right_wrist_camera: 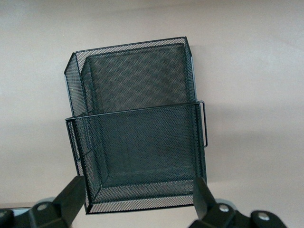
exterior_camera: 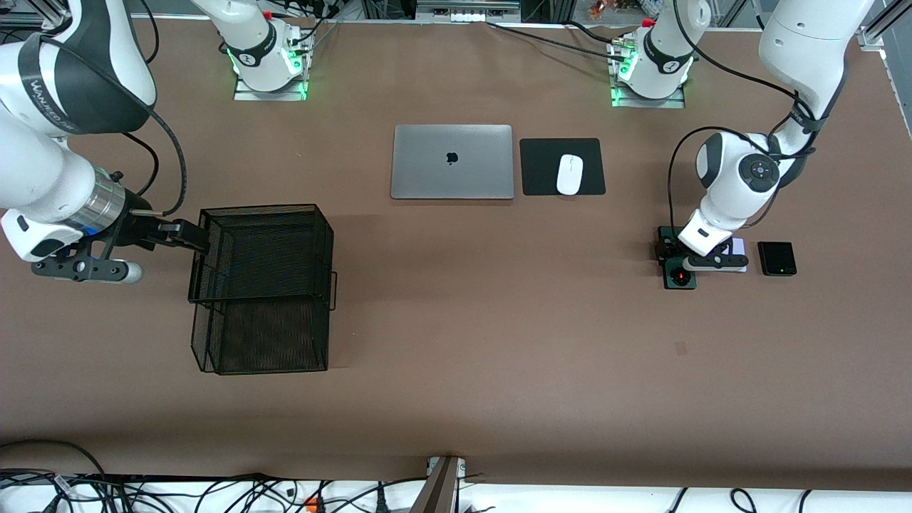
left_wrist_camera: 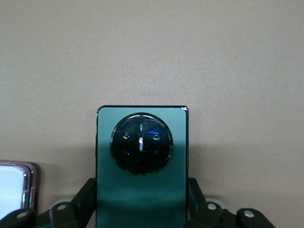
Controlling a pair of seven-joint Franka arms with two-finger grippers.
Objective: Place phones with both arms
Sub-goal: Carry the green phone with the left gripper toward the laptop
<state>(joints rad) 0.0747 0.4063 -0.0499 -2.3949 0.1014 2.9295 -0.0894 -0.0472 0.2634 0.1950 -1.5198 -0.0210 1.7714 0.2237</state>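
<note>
Table (exterior_camera: pixel 456 342): we are looking at a brown top carrying everything.
Laptop (exterior_camera: pixel 452 162): silver, lying closed near the middle, toward the arms' bases.
Mouse pad (exterior_camera: pixel 541 167): black, lying just beside the laptop, toward the left arm's end.
Mouse (exterior_camera: pixel 569 174): white, sitting on the pad.
Mesh basket (exterior_camera: pixel 261 285): black wire, standing toward the right arm's end, nearer the front camera than the laptop.
Green phone (left_wrist_camera: pixel 141 166): lying flat at the left arm's end, camera ring facing up.
Pale phone (exterior_camera: pixel 739 246): lying between the green and the black one.
Black phone (exterior_camera: pixel 776 258): lying flat, nearest the table's end.
</note>
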